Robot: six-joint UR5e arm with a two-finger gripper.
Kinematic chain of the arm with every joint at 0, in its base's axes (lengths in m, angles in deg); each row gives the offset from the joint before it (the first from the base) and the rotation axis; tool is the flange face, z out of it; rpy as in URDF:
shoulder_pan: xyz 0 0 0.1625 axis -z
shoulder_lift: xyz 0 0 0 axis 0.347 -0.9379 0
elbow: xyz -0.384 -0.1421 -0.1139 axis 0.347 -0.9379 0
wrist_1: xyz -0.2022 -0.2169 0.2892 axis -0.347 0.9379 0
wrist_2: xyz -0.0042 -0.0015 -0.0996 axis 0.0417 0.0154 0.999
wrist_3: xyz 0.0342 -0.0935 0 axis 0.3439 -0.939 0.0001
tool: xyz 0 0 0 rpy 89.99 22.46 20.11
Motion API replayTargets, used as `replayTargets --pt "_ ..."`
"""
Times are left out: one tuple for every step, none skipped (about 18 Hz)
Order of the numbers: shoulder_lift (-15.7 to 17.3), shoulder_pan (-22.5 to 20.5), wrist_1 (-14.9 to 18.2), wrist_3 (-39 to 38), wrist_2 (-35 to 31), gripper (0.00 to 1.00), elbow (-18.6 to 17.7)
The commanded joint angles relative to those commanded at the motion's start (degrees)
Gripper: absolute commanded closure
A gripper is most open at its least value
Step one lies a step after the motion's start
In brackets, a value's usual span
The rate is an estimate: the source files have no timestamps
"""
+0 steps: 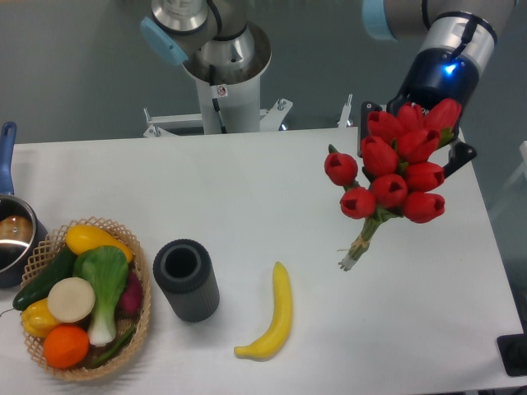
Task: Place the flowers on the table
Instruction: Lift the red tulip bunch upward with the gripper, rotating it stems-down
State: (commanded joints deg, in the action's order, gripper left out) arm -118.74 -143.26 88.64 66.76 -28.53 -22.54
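While the arm reaches in from the far right, the gripper [409, 132] is clamped around the flowers [395, 169], red buds bunched against its dark fingers, tied stems slanting down toward the white table [247, 197]. Left of them lie a banana [272, 317], a dark cylinder [186, 280] and a vegetable basket [142, 317].

I see white smooth rectangular table [247, 189] | on it: woven wicker basket [142, 317] | dark ribbed cylinder [186, 280] | yellow banana [274, 317] | steel pot [12, 239]
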Motion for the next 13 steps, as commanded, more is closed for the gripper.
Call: replayTargets --pt "0.4 0.1 0.0 -0.1 -1.8 0.63 -0.1" --pt "0.7 0.2 0.0 -0.1 -2.7 0.63 -0.1" --pt "0.8 0.2 -0.1 0.0 -3.4 0.63 -0.3" --pt "0.9 0.3 -0.1 0.0 -4.2 0.63 -0.4" --pt "1.3 0.3 0.1 0.1 -5.8 0.63 -0.8" --pt "1.8 0.3 0.0 0.3 -8.8 0.63 -1.9" --pt "3.1 0.3 0.1 0.6 -12.7 0.62 -2.8" --pt "3.9 0.3 0.0 0.8 -16.9 0.62 -3.6" --pt "4.8 0.4 0.2 1.4 -22.4 0.62 -4.3" --pt "5.3 0.4 0.2 1.6 -25.2 0.63 -5.3" --pt "5.8 0.5 0.2 1.7 -27.8 0.63 -6.4" --pt "6.1 0.5 0.3 1.6 -30.7 0.65 -7.0" --pt "6.7 0.7 0.5 1.6 -34.2 0.65 -7.9"
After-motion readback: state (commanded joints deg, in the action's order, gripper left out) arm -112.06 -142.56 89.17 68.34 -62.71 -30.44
